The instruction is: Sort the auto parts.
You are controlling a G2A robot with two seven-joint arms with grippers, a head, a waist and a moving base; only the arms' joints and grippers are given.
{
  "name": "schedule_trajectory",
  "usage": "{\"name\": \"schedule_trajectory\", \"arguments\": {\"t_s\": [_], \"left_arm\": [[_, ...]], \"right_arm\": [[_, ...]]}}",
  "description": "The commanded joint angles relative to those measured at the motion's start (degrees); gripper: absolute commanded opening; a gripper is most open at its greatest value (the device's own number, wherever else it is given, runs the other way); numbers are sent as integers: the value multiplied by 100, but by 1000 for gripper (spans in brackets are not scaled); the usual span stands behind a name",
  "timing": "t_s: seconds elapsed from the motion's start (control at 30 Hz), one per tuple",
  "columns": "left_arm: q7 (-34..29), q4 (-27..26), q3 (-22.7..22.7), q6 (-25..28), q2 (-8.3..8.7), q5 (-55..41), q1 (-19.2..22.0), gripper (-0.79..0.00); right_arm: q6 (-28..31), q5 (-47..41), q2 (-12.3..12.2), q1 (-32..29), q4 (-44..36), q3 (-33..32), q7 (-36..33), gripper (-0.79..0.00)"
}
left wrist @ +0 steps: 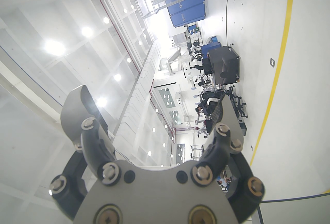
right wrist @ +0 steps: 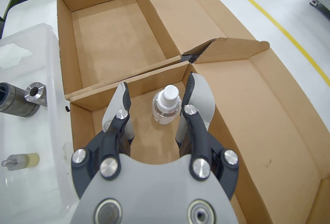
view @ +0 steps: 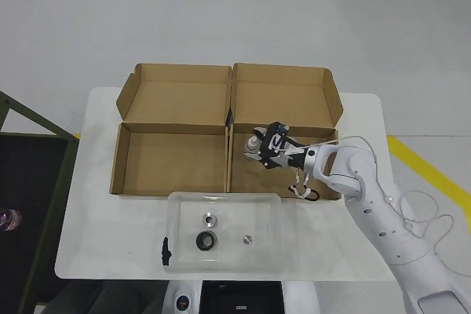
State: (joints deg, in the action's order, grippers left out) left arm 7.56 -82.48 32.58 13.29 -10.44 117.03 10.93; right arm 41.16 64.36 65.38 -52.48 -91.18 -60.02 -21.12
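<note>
Right gripper open around a small spray bottle in the right cardboard box.

At the centre of the top view the gripper's fingers are spread on either side of the clear, white-capped bottle. The bottle stands upright on the box floor, close to the wall beside the left cardboard box, and neither pad looks pressed against it. Below the boxes, at lower centre, a clear plastic bin holds a steel collar, a black bearing and a small plug, each apart from the others. The left gripper points out across the room, fingers spread wide with nothing between them.
</note>
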Motion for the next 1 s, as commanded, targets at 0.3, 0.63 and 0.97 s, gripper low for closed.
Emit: {"name": "schedule_trajectory", "arguments": {"t_s": [0.3, 0.63, 0.97], "left_arm": [[0, 0, 0, 0, 0, 0, 0, 0], [0, 0, 0, 0, 0, 0, 0, 0], [0, 0, 0, 0, 0, 0, 0, 0]], "right_arm": [[295, 54, -180, -827, -1277, -427, -271, -342], [611, 206, -311, -1561, -2203, -565, -534, -329], [829, 353, -392, -2035, -2599, -388, -912, -323]]}}
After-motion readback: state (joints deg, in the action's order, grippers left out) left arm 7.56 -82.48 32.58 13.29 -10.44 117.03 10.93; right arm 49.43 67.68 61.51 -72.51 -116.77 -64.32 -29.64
